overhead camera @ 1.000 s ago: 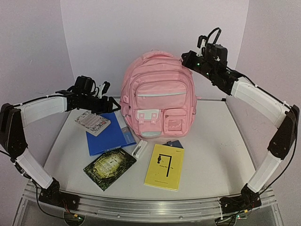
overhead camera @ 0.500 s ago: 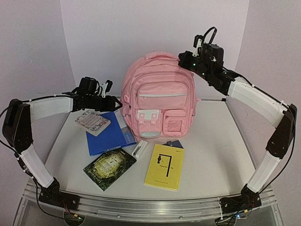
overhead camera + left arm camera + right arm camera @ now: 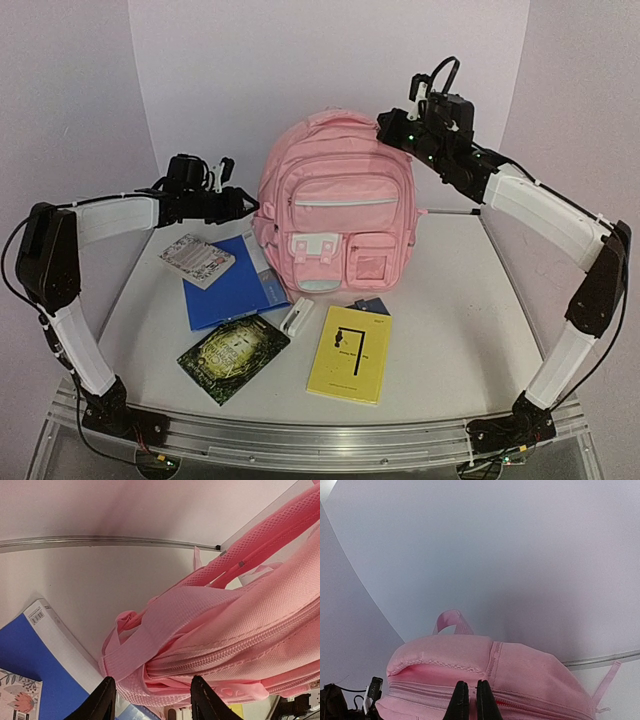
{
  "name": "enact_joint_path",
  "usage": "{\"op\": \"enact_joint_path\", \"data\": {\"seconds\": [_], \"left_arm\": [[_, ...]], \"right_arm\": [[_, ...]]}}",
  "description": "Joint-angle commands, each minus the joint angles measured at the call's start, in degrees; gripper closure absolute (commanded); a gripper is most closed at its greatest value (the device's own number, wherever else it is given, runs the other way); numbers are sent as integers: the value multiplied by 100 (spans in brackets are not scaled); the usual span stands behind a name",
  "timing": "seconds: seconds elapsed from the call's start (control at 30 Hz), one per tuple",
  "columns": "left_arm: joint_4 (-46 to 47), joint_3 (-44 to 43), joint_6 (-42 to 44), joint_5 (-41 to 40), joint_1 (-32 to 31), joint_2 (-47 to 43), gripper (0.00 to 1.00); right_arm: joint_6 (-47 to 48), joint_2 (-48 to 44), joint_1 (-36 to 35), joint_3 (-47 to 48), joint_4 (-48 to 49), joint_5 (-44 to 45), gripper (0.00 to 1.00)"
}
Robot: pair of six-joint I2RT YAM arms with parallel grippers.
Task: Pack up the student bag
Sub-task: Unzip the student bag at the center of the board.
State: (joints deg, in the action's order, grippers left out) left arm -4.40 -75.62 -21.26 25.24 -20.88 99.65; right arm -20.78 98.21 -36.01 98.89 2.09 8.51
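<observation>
The bag (image 3: pixel 335 215) is seen standing upright at the back middle of the table (image 3: pixel 450 320), pockets turned to the front and the top zip apparently not yet undone, so the opening step is judged to be in hand and nothing is packed so far. At the bag's top right corner the right gripper (image 3: pixel 385 125) is set down on the zip line; its jaws are pressed together in the right wrist view, and whether a zip pull is pinched between them cannot be told. At the bag's left flank the left gripper (image 3: pixel 245 205) is brought in level, jaws apart, with the lower side seam and strap webbing framed just beyond the two fingers (image 3: pixel 102 702); no clamp on the fabric is seen. Next, a firm hold on that flank is called for, so that the bag is braced while the zip is drawn round. In front, the folder (image 3: pixel 235 285), the notebook (image 3: pixel 197 260) and two books (image 3: pixel 350 352) are left lying flat, well apart from both grippers.
</observation>
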Motion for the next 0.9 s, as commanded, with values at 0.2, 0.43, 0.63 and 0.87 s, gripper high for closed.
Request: {"op": "enact_joint_path", "data": {"seconds": [0.2,0.43,0.63,0.87], "left_arm": [[152,-347,-130,613,14,383,53],[5,-649,-127,644,14,701,73],[148,-607,-192,811,2,657,98],[283,-549,-131,990,-230,482,100]], "right_arm": [[129,9,-139,274,348,-3,100],[207,139,-312,394,361,178,100],[260,368,-538,648,404,320,100],[337,689,-806,1037,418,511,100]]}}
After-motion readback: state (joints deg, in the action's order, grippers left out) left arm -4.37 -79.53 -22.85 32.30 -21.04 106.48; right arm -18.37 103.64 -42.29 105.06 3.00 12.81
